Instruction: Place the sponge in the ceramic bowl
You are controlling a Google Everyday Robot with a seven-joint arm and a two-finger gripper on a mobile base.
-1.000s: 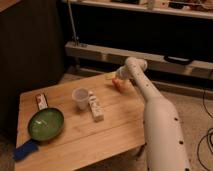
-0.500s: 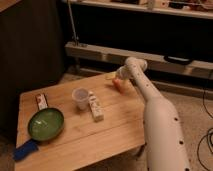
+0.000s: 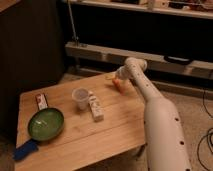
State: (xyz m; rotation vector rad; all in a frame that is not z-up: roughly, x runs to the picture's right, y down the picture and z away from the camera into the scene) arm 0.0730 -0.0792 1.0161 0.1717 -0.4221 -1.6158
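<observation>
The gripper [image 3: 118,80] hangs at the far edge of the wooden table [image 3: 115,131], at the tip of the white arm [image 3: 157,117] that reaches in from the lower right. Its jaws stand spread wide and hold nothing. A small orange item [image 3: 113,79] lies at that far edge just beside the gripper; whether the two touch cannot be told.

Nearer the table's middle stand a translucent white cup [image 3: 80,98] and, just to its right, a white box [image 3: 96,108] lying with its long side running front to back. A white-and-red box [image 3: 41,102] lies toward the left edge.

The ceramic bowl [image 3: 46,124], green, glossy, wide and shallow, sits on the left part of the table, upright, with nothing visible inside it.

The sponge [image 3: 25,149] lies flat at the near left corner of the table, outside the bowl and just beside its near-left rim; contact between them cannot be told. It is well apart from the gripper, at the opposite corner of the table. Its long axis runs diagonally, from near-left to far-right, so that its far end points toward the bowl. It appears as a small, flat, bright-blue rectangular block, much smaller than the bowl.

Compared with the frames from half a second and one second before, nothing has shifted: the arm keeps the same pose, the gripper the same place, and the sponge, bowl, cup and boxes the same positions.
</observation>
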